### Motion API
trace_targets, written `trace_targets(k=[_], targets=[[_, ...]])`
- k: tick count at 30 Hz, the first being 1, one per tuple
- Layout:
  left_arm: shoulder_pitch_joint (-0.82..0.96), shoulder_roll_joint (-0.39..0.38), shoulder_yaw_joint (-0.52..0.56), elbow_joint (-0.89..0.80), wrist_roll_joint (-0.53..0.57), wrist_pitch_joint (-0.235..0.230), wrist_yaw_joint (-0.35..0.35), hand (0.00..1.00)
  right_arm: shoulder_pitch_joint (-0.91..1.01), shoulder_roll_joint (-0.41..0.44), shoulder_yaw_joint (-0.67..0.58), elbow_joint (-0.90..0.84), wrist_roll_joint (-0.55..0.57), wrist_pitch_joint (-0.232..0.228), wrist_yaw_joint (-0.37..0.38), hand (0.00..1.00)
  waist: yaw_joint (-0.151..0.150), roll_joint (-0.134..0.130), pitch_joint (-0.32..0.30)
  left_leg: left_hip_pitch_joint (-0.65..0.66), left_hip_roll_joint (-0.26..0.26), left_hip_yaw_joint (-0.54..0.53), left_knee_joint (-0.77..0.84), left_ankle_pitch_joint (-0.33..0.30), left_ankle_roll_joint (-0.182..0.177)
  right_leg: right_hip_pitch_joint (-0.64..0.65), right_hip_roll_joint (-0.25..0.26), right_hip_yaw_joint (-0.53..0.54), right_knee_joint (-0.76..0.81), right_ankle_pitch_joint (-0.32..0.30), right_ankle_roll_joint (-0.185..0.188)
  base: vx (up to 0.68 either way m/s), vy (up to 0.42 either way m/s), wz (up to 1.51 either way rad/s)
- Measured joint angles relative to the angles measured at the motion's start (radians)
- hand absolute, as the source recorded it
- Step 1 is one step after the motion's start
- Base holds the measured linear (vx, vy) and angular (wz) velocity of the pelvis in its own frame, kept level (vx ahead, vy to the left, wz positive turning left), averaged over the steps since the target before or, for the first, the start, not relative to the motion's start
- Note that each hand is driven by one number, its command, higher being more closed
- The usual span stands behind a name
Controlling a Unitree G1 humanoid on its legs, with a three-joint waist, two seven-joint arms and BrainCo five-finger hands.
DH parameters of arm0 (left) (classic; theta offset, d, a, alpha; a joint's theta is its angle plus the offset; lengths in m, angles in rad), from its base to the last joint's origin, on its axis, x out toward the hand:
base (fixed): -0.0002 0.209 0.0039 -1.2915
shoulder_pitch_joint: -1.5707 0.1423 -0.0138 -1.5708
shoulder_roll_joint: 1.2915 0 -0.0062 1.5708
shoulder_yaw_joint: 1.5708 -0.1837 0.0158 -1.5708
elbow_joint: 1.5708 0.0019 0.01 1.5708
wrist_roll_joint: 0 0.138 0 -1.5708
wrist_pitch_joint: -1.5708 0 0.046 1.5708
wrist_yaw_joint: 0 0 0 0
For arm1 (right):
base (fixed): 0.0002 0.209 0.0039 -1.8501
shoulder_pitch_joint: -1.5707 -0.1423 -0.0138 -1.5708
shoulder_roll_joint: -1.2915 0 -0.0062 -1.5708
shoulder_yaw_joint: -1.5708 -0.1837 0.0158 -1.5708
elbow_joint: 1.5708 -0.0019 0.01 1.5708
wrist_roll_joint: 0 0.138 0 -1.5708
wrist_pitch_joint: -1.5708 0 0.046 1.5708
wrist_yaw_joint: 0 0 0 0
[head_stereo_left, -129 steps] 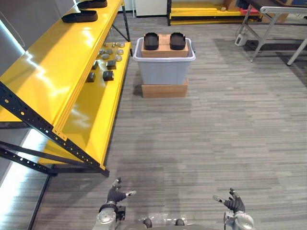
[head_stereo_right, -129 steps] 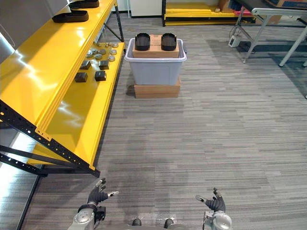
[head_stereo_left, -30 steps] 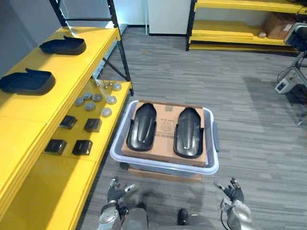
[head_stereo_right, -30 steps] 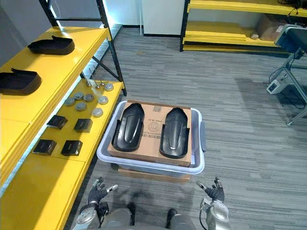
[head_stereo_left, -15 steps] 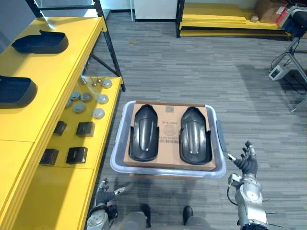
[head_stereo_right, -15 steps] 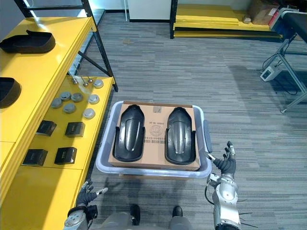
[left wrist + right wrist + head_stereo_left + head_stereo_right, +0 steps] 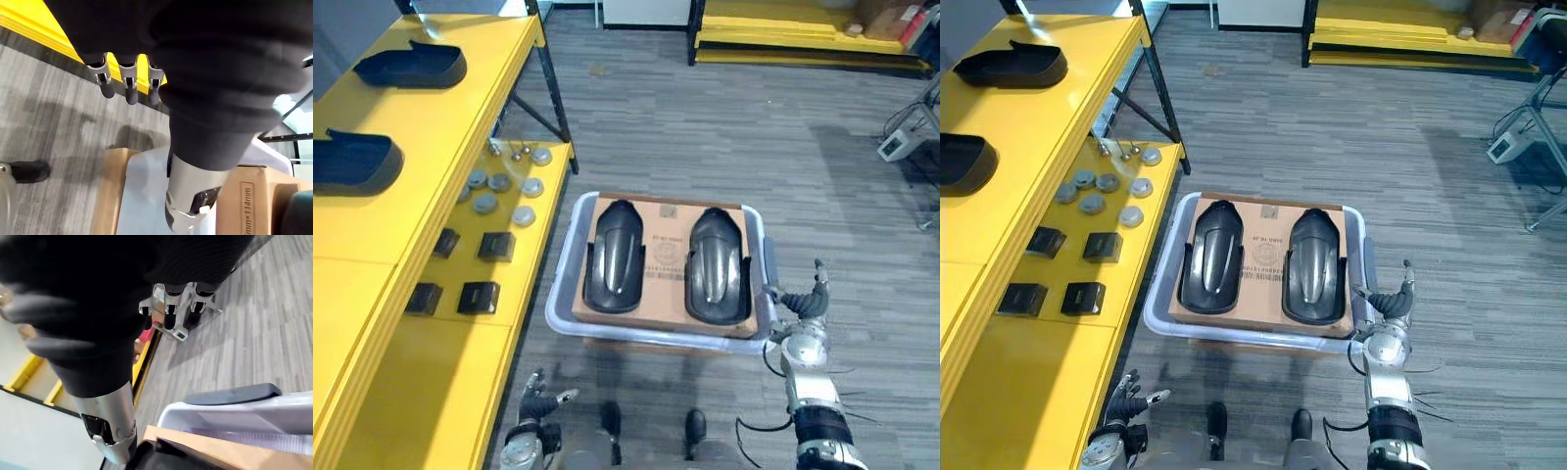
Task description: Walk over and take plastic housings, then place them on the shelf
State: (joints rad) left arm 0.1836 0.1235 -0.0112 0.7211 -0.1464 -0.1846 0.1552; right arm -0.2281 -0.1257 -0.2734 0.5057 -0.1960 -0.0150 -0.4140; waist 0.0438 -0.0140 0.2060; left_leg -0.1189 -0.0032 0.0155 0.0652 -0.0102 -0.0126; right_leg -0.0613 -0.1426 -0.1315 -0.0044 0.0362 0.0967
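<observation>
My left hand (image 7: 540,402) hangs low, fingers loosely spread. My right hand (image 7: 806,302), fingers straight and apart, is just beside the pale plastic tub's (image 7: 656,339) right rim. Two glossy black housings (image 7: 614,257) lie side by side on cardboard (image 7: 664,264) atop it. Grey discs (image 7: 499,191) and black blocks (image 7: 496,245) dot the yellow shelf (image 7: 450,372).

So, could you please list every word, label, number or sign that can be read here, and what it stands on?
Brown cardboard box in the grey plastic tub, between the two black plastic housings: a round mark and lines of print, too small to read.
Brown cardboard face in the left wrist view: a framed printed mark, too blurred to read.
Nothing else carries readable text.
</observation>
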Motion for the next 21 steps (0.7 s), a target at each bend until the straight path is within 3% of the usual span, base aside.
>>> trace_targets(k=[6,9,13,14,21], targets=[[-0.011,0.001,-0.021,-0.001,-0.009,-0.002,0.006,0.0,-0.156,-0.02,0.001,0.183,0.036,0.013,-0.001,0.0,0.004,0.002,0.064,-0.063,0.0,-0.009,0.003,0.028,-0.011,-0.056,0.0,-0.003,0.0,0.022,0.0,-0.15,0.009,0.04],[-0.019,0.001,-0.028,-0.002,-0.03,-0.01,0.022,0.0,-0.213,-0.04,0.0,0.267,0.092,0.021,-0.001,0.0,0.026,0.004,0.087,-0.089,-0.001,-0.011,0.008,0.033,-0.014,-0.081,0.0,-0.003,0.001,0.029,-0.002,-0.04,0.019,0.02],[-0.056,0.004,-0.028,-0.005,-0.051,-0.028,0.025,0.0,-0.327,-0.077,-0.001,0.378,0.179,0.021,0.002,0.0,0.028,0.011,0.136,-0.129,-0.002,-0.026,0.022,0.044,-0.003,-0.109,0.001,-0.006,0.003,0.046,-0.002,0.0,0.013,0.07],[-0.06,0.004,-0.029,-0.005,-0.057,-0.031,0.025,0.0,-0.349,-0.084,-0.002,0.395,0.189,0.021,0.002,1.0,0.028,0.011,0.145,-0.134,-0.003,-0.027,0.022,0.049,0.003,-0.115,0.001,-0.006,0.003,0.049,-0.003,0.04,0.018,-0.01],[-0.115,0.01,-0.044,-0.007,-0.079,-0.042,0.027,0.0,-0.463,-0.144,0.001,0.467,0.239,-0.005,0.019,1.0,0.028,0.008,0.212,-0.153,-0.008,-0.037,0.038,0.048,0.004,-0.124,0.001,-0.009,0.003,0.051,-0.003,0.03,0.009,0.03]])
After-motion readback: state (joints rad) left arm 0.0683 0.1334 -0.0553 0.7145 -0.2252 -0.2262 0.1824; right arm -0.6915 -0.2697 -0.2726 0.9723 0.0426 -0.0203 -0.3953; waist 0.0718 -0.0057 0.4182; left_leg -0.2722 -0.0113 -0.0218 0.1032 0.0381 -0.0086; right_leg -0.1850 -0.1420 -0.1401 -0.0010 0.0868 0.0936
